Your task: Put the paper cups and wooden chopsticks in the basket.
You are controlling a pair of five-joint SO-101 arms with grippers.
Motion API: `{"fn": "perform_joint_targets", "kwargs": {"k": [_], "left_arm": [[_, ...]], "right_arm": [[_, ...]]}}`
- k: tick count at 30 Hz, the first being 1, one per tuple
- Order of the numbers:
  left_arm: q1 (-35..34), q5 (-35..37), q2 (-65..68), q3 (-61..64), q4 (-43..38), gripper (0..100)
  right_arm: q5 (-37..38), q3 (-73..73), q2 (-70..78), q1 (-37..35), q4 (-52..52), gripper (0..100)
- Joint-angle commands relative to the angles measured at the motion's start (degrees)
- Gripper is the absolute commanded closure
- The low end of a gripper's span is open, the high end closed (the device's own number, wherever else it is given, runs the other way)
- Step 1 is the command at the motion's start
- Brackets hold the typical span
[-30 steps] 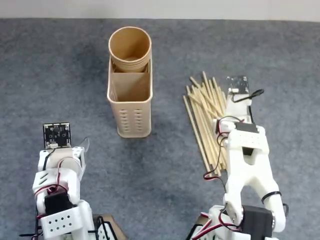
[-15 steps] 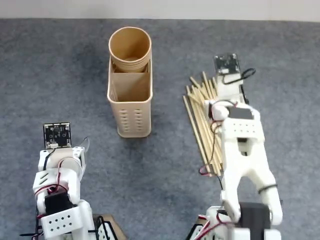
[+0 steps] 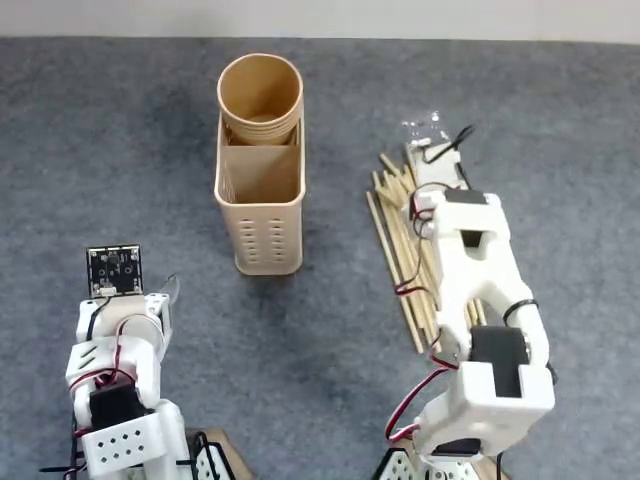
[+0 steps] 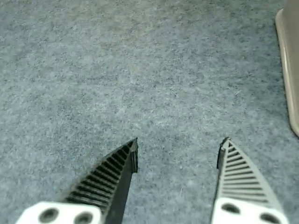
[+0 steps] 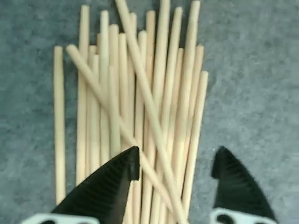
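DESK: What is the right gripper (image 5: 177, 154) doing?

FIELD: Its jaws stand apart, poised just above the wooden chopsticks (image 5: 140, 93), with nothing between the fingers yet. The sticks lie in a loose pile on the grey carpet (image 3: 120, 150), well apart from the basket (image 3: 260, 235) and on the robot's right of it.

DESK: What changed in the last second?

FIELD: The right arm (image 3: 475, 270) has swung and stretched farther along the pile, toward its far end. The sticks themselves have not shifted.

DESK: And the other side?

FIELD: The left gripper (image 4: 180, 142) is likewise spread open, over bare carpet near the basket's wall. It has kept still.

DESK: Where does the task stand?

FIELD: The paper cups (image 3: 260, 95) sit stacked in the basket's far compartment. By my reading, the chopsticks are all that remain, and the arm is lining up a first grab.
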Motion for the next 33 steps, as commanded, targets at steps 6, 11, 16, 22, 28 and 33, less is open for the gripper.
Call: {"fn": "perform_joint_targets", "kwargs": {"k": [6, 11, 16, 22, 28, 33], "left_arm": [[0.75, -0.79, 0.40, 1.19, 0.26, 72], [0.75, -0.79, 0.40, 1.19, 0.26, 72], [0.75, -0.79, 0.40, 1.19, 0.26, 72], [0.75, -0.79, 0.40, 1.19, 0.26, 72], [0.75, -0.79, 0.40, 1.19, 0.26, 72], [0.75, -0.79, 0.40, 1.19, 0.26, 72]], "right_arm": [[5.19, 0.75, -0.22, 0.66, -1.27, 82.0], [5.19, 3.03, -0.04, 0.66, -4.00, 82.1], [5.36, 4.00, 1.45, 0.92, -4.00, 82.9], [9.32, 4.00, 4.62, 0.92, -4.00, 94.0], [8.79, 3.91, 2.95, 1.01, -4.00, 96.9], [9.05, 2.77, -4.00, 0.92, -3.82, 99.3]]}}
